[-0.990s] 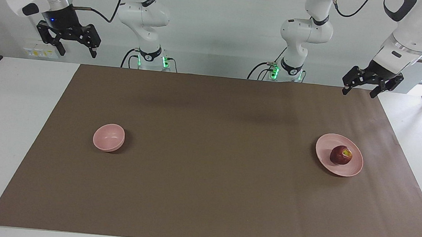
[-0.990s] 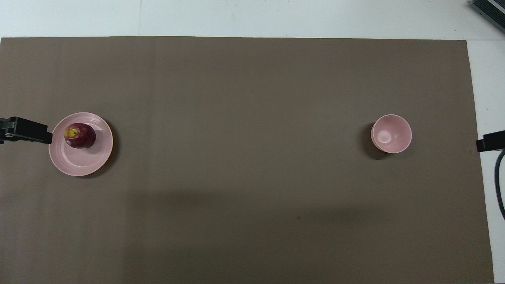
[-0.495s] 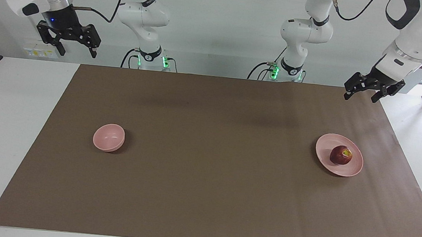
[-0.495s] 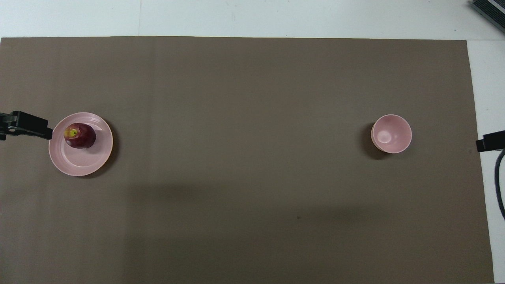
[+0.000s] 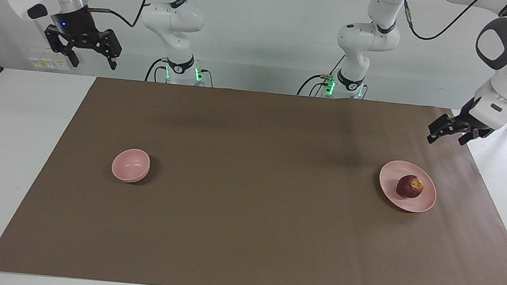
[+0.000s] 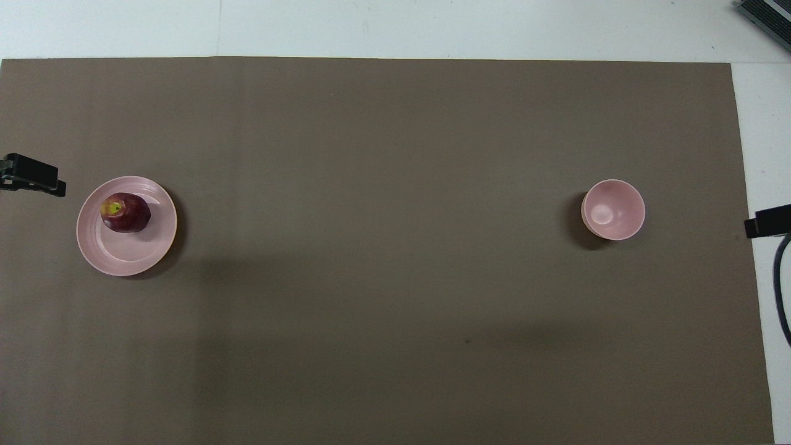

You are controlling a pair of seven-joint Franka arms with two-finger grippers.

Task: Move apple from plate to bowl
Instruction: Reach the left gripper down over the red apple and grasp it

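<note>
A small dark red apple with a yellowish patch lies on the pale pink plate toward the left arm's end of the table. The small pale pink bowl stands empty toward the right arm's end. My left gripper hangs open in the air over the mat's edge beside the plate, apart from plate and apple. High over the table's corner at its own end, my right gripper waits, open and holding nothing.
A brown mat covers most of the white table. A dark device sits at the table's corner farthest from the robots, at the right arm's end. A cable hangs by the right gripper.
My left gripper has come down and swung outward over the mat's edge beside the plate, still open. Apple, plate, bowl and right gripper have stayed put.
</note>
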